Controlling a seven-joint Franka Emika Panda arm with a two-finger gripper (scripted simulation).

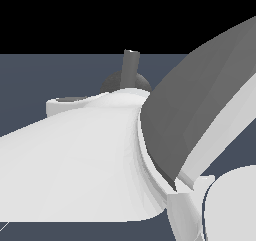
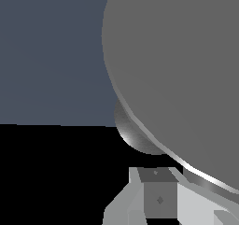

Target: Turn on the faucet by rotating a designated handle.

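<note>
**Arm crowds the exterior camera; faucet fills the wrist camera**

Room and edges: in the exterior view the white, smooth-shelled robot arm [image 1: 75,160] spans most of the frame, from the exterior view's left across to a large dark grey curved panel [image 1: 200,110] at the exterior view's right. Only thin strips of the flat blue-grey floor [image 1: 50,75] show above and below the arm. Open floor lies on the exterior view's left of the faucet; the far edge of the floor meets a black background.

Task object: the matte grey cylindrical faucet [image 2: 186,79] takes up most of the wrist view, with its flat round end face toward the camera and a bright rim line along its edge. A darker rounded base [image 2: 135,135] shows behind that rim. In the exterior view, a dark dome [image 1: 117,82] with a short upright grey post [image 1: 130,67] rises just behind the arm's upper edge. The thin rod handle cannot be made out with certainty in either view.

Gripper: the white and grey gripper [image 2: 156,198] appears just beside the faucet's rim. Its opening, and any contact with the faucet, cannot be told.

Writing: none legible.
</note>
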